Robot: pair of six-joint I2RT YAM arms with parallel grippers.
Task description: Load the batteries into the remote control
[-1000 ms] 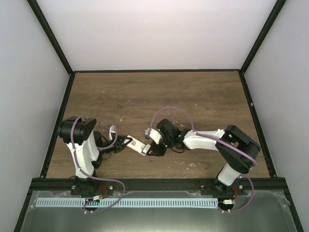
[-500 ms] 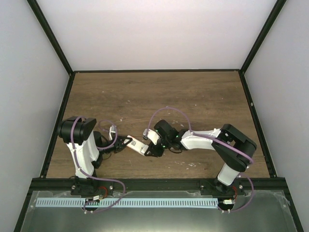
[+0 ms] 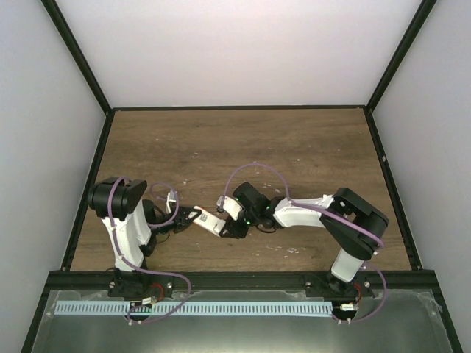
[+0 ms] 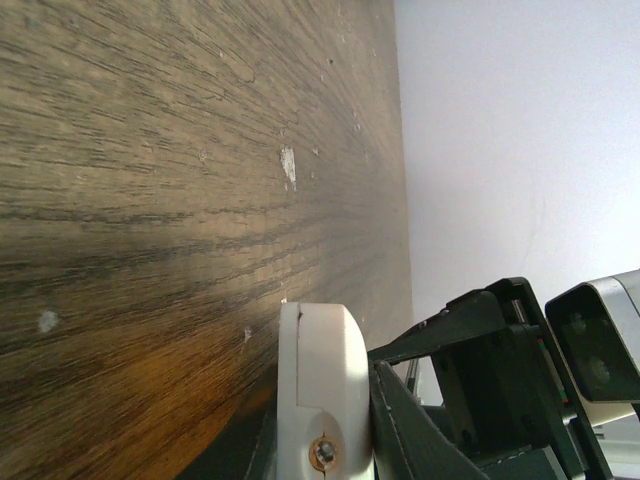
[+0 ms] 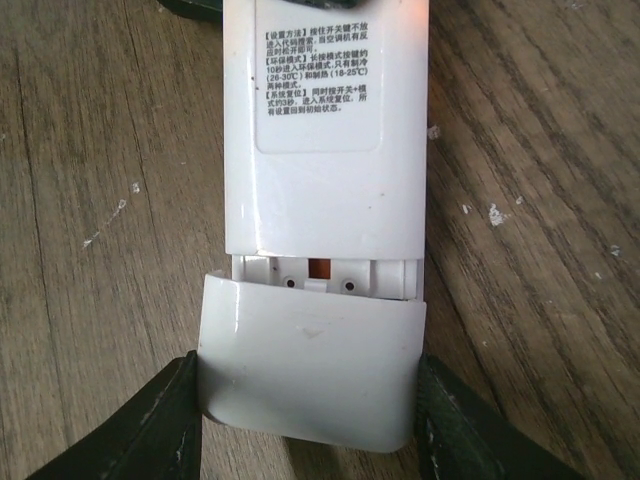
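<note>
The white remote control [image 3: 208,220] is held back side up just above the wooden table between the two arms. My left gripper [image 3: 189,218] is shut on its left end, and the left wrist view shows the remote's white edge [image 4: 322,380] between the dark fingers [image 4: 405,425]. My right gripper [image 3: 230,227] is shut on the small white cover piece [image 5: 312,375], with one finger [image 5: 160,430] on each side of it. The cover sits partly over the open battery compartment at the end of the remote [image 5: 325,120], leaving a narrow gap. The blue batteries are hidden.
The brown wooden table [image 3: 243,147] is bounded by black frame rails and pale walls. A metal tray with a white strip [image 3: 191,309] lies in front of the arm bases. The right arm's wrist and camera [image 4: 590,345] show close by in the left wrist view.
My right arm has shifted slightly left, bringing the cover piece closer against the remote. The left arm and the remote have stayed in place.
</note>
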